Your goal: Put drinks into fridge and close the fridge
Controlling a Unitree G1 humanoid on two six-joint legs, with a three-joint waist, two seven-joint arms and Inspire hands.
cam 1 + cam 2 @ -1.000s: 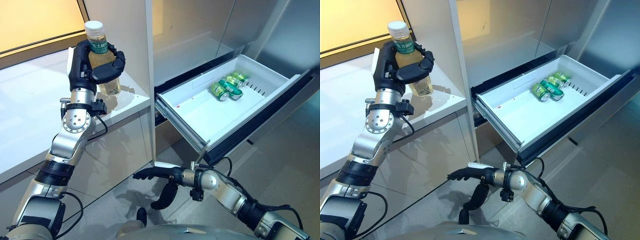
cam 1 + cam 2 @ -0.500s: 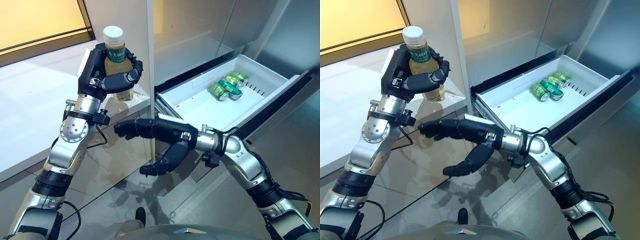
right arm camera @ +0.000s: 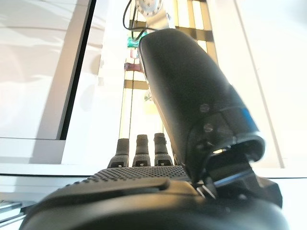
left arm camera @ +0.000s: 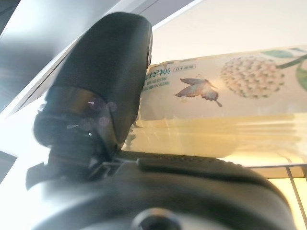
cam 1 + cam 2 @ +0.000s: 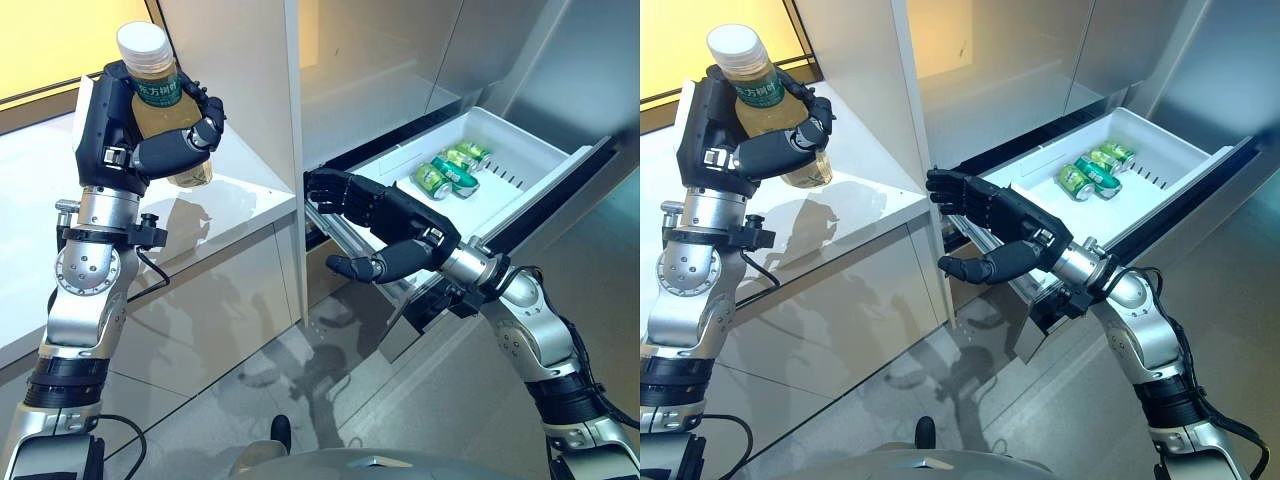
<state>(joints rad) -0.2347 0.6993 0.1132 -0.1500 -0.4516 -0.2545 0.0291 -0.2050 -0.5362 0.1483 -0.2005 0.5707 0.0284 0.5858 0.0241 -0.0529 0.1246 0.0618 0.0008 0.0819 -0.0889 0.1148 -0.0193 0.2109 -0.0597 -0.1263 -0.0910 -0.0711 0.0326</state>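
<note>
- The left hand point(image 5: 130, 150) is raised at about 10 o'clock in the head views, its fingers and thumb curled round a bottle point(image 5: 160, 110) of pale yellow drink.
- The bottle stands roughly upright in that grip, its white cap point(image 5: 143, 40) above the hand and its green label partly covered by the fingers.
- In the left wrist view the bottle point(image 4: 225, 110) lies across the hand, the thumb point(image 4: 105, 76) pressed against its label.
- Below the held bottle lies the white surface point(image 5: 230, 200), which the bottle does not touch.
- The right hand point(image 5: 385, 225) hangs near the centre of the head views, open, its fingers spread and holding nothing, just in front of the near left corner of the fridge drawer point(image 5: 560, 165).
- The white drawer is pulled out at about 2 o'clock, below the closed grey fridge door point(image 5: 380, 60).
- Four green drink cans point(image 5: 455, 170) lie on their sides close together toward the far end of the drawer, well apart from the right hand.
- The right wrist view shows that hand's thumb point(image 3: 187, 91) and fingers point(image 3: 141, 151) extended with nothing between them.
</note>
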